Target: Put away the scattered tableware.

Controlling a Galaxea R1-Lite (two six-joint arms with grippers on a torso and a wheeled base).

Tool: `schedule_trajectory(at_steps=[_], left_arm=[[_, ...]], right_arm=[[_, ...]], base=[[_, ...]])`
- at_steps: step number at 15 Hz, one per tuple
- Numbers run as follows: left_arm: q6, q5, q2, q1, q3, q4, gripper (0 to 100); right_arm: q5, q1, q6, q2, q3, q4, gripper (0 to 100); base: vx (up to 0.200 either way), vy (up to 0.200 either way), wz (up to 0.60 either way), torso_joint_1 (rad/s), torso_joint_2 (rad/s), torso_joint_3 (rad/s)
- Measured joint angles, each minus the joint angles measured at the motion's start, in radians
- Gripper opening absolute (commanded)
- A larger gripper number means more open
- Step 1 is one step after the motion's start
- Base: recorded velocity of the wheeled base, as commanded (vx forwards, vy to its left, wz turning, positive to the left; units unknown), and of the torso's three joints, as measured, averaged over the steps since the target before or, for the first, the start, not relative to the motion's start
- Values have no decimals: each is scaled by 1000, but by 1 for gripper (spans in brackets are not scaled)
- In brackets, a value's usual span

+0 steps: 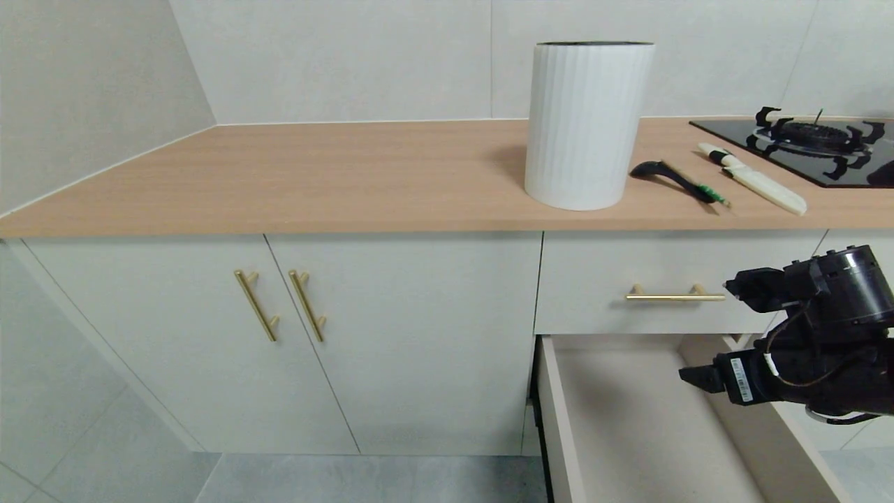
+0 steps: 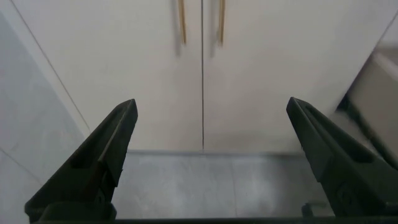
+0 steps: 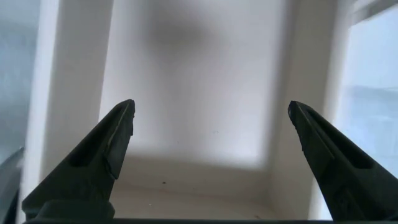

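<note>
1. The ladle (image 1: 674, 178) and knife (image 1: 754, 183) lie on the countertop (image 1: 314, 175) at the upper right of the head view, beside a white canister (image 1: 587, 126), not yet put away.
2. The drawer (image 1: 555, 412) at lower right stands pulled out, likely to receive them.
3. The right hand (image 1: 707, 330) hangs over it, spread wide and empty.
4. The left hand (image 2: 211, 102), equally wide and empty, faces the cupboard doors (image 2: 261, 74).

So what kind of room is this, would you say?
Probably a kitchen: a wooden countertop over pale cabinets, a black gas hob at its right end, and a ladle and knife lying beside a white canister.
</note>
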Motion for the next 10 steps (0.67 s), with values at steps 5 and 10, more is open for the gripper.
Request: schedule_trajectory(at_steps=[5,10], left_arm=[[0,0,0,0,0,0,100],[0,-1,0,0,0,0,100]], right_arm=[[0,0,-1,-21,0,-3,100],[2,0,-3,-38,-1,-7,100]], base=[[0,0,0,180,-474,-287],[0,0,0,202,-478,-279]])
